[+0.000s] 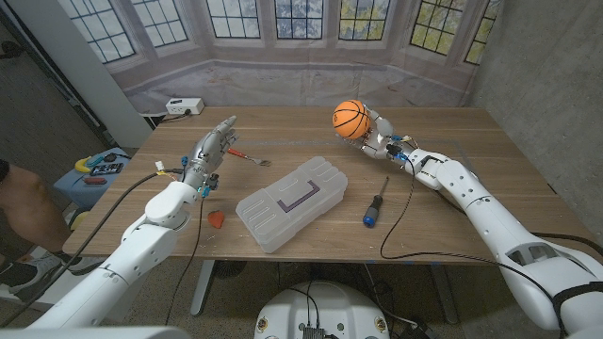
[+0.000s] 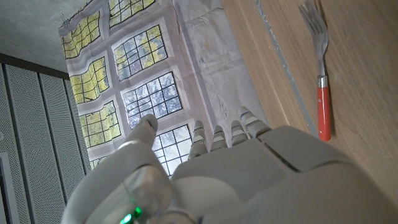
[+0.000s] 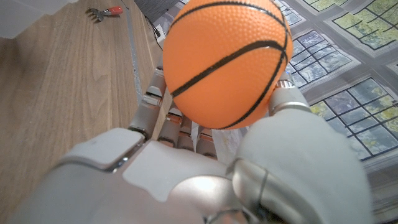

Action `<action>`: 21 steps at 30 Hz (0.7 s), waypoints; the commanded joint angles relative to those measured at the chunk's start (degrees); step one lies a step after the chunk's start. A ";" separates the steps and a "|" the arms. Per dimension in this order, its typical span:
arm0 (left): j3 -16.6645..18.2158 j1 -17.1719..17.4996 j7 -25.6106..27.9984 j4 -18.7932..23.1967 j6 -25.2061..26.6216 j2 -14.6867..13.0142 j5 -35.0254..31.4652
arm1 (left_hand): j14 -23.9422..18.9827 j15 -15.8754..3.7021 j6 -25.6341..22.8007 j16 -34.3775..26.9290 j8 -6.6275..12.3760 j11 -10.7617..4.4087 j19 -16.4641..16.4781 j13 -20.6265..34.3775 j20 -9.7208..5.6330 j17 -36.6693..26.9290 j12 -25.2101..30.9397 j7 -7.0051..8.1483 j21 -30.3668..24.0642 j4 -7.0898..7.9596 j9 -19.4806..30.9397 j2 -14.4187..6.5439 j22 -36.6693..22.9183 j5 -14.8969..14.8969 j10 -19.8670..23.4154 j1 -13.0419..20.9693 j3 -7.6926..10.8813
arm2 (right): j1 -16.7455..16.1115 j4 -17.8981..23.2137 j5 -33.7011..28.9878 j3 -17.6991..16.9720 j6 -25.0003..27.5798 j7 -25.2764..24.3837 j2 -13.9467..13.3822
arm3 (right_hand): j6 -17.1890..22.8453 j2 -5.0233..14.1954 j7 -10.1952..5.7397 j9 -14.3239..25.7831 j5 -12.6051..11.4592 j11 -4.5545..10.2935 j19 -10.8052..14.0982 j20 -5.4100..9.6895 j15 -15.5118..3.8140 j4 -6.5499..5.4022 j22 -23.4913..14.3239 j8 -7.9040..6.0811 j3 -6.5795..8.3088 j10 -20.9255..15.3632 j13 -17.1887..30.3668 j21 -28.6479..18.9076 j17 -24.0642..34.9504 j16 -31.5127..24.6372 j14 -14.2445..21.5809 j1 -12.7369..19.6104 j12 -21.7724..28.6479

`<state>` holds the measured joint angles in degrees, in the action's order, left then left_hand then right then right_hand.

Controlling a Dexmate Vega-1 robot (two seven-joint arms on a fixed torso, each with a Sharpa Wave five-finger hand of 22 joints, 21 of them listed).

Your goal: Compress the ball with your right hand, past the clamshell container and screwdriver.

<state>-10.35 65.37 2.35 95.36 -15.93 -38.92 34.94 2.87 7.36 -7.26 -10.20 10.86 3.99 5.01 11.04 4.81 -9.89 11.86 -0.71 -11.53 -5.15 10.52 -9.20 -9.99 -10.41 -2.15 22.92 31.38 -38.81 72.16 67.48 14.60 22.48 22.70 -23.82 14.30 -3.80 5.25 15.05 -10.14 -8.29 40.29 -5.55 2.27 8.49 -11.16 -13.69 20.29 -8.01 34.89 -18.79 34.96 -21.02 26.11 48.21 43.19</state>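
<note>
Right hand (image 1: 375, 132) fingers (image 3: 151, 106) grip the ball (image 1: 350, 119); left hand (image 1: 211, 149) fingers released; clamshell container (image 1: 291, 201) seemingly shut, mid-surface (image 1: 471, 160).

No legible text or labels.

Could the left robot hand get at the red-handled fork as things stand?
Probably yes. The left robot hand holds nothing, and the fork lies on bare table right beside it with nothing between them. The plastic case sits nearer the robot, out of the way.

Orange ball (image 1: 350, 118) with black lines — red-handled fork (image 1: 248, 157), blue-handled screwdriver (image 1: 374, 203), clear clamshell container (image 1: 291, 202).
</note>
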 commanded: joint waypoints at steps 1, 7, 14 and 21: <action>-0.06 -0.73 -1.46 -0.95 -0.35 0.03 0.87 | -0.08 0.48 -0.43 -0.09 -0.04 0.11 0.15 0.15 0.48 -0.05 0.27 -0.12 0.01 -0.25 0.14 0.12 -0.28 -0.56 0.11 -0.45 0.06 | 1.52 -1.47 -0.10 0.47 0.19 -0.84 1.85 | 1.36 0.67 0.13 0.10 -0.39 0.25 1.11 0.61 -0.66 0.46 -0.22 -0.55 0.31 -1.15 0.17 -0.38 0.45 -0.63 1.10 1.63 0.68; -0.55 -1.50 -1.68 -1.41 -0.22 0.23 0.68 | -0.09 0.49 -0.47 -0.10 -0.03 0.24 0.13 0.15 0.52 -0.06 0.27 -0.16 0.01 -0.26 0.15 0.07 -0.28 -0.56 0.13 -0.51 0.11 | 1.81 -1.96 -0.12 0.45 0.31 -0.87 2.04 | 2.51 0.84 0.49 0.16 -0.39 0.48 2.09 1.75 -1.33 0.77 -0.22 -0.82 0.50 -2.43 0.19 -0.73 0.64 -1.17 2.45 2.55 1.23; -1.08 -2.19 -1.73 -1.65 -0.09 0.50 0.50 | -0.09 0.48 -0.47 -0.10 -0.04 0.25 0.13 0.15 0.47 -0.06 0.28 -0.11 0.01 -0.31 0.15 0.03 -0.29 -0.56 0.15 -0.54 0.16 | 1.93 -2.05 -0.14 0.35 0.65 -1.03 1.89 | 3.76 0.99 0.74 0.22 -0.39 0.54 2.70 2.27 -1.75 0.94 -0.22 -1.16 0.59 -3.26 0.23 -0.95 0.82 -1.54 3.24 3.33 1.60; -1.35 -2.45 -1.60 -1.63 0.21 0.53 0.44 | -0.10 0.49 -0.55 -0.10 -0.02 0.31 0.17 0.15 0.47 -0.05 0.29 -0.10 -0.01 -0.38 0.15 0.02 -0.29 -0.57 0.18 -0.57 0.21 | 1.89 -1.79 -0.17 0.27 1.18 -2.15 1.74 | 5.15 1.23 0.93 0.33 -0.38 1.14 3.47 3.20 -3.00 1.02 -0.21 -1.48 0.58 -5.22 0.33 -1.22 1.07 -2.45 5.23 4.32 2.49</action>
<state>-11.16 63.55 0.76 93.96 -16.20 -38.58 35.54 2.87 7.36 -7.27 -10.20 10.86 3.99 5.01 11.04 4.81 -9.89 11.86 -0.71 -11.53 -5.14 10.52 -9.19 -9.99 -10.41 -2.15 22.91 31.38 -37.05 70.37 67.38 14.99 23.05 21.70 -22.00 18.68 -3.00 6.16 15.04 -10.07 -7.38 42.08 -3.78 1.02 9.10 -11.15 -14.83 20.87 -12.10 34.92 -19.69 35.68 -22.87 29.02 51.02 45.03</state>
